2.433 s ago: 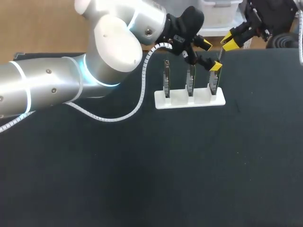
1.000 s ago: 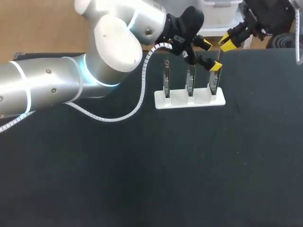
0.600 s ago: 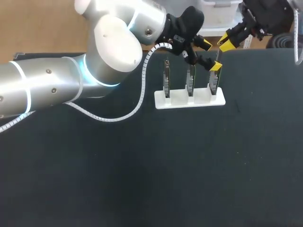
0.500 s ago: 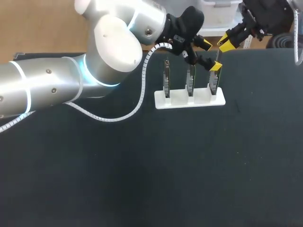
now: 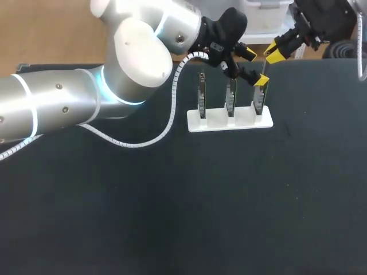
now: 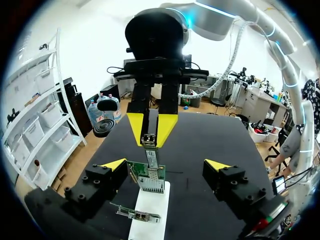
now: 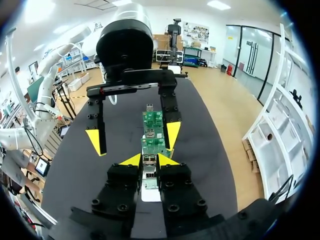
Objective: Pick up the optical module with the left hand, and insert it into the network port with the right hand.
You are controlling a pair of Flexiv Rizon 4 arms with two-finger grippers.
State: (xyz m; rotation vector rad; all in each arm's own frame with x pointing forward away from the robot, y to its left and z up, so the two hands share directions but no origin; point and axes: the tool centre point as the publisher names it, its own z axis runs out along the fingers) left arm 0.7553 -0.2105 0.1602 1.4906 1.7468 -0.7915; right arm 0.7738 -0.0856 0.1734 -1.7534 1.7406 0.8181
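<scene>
Right tool (image 7: 149, 159) pinches the optical module (image 6: 148, 141) upright between its pressed-in yellow tips, just above the network port on the top edge of the end card (image 6: 150, 178). That card stands directly below the tool in a white holder (image 5: 221, 121) on the dark counter (image 5: 172, 200). The upright hold appears meant to line the module up with the port, so a straight push down would seat it; whether it has entered the port cannot be told. Left tool (image 6: 165, 166), facing from the card's far side, hangs with its fingers spread wide, the card between and ahead of them and apparently untouched, a stance that seems to leave the right tool room to work. Two more cards (image 5: 230, 96) stand in the holder farther ahead of the right tool
</scene>
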